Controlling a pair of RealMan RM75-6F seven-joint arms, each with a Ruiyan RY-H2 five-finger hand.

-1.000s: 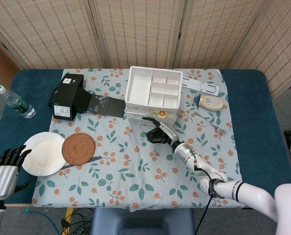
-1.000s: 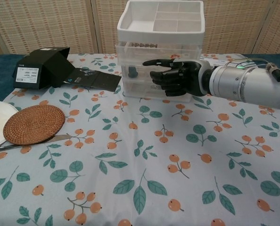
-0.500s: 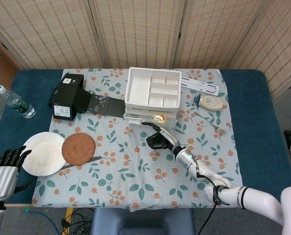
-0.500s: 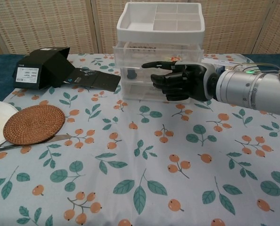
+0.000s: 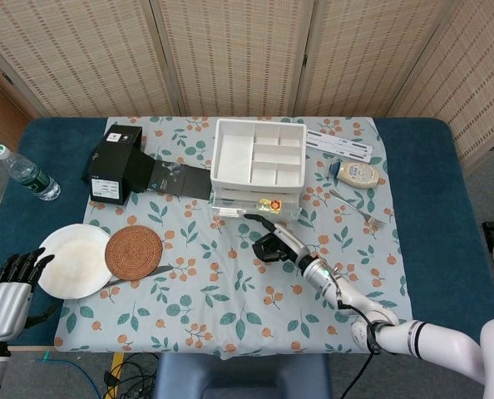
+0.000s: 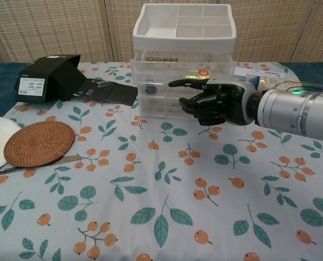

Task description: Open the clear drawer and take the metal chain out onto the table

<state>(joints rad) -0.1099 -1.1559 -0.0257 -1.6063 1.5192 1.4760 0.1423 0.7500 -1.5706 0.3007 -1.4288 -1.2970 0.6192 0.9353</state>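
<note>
Head view: the clear drawer unit (image 5: 256, 202), under a white divided tray (image 5: 258, 154), is the landmark. The right hand (image 5: 274, 241) sits just in front of it, fingers curled in, one stretched toward the drawer front; I cannot tell whether it touches. The left hand (image 5: 10, 284) lies far to the unit's front-left, off the cloth, fingers spread and holding nothing. A black box (image 5: 114, 163) stands left of the unit, a woven coaster (image 5: 134, 252) and white plate (image 5: 73, 260) front-left.

Chest view: the metal chain (image 6: 160, 57) lies inside the unit's top drawer, left side. The right hand (image 6: 211, 100) hovers at the unit's front, holding nothing.
</note>
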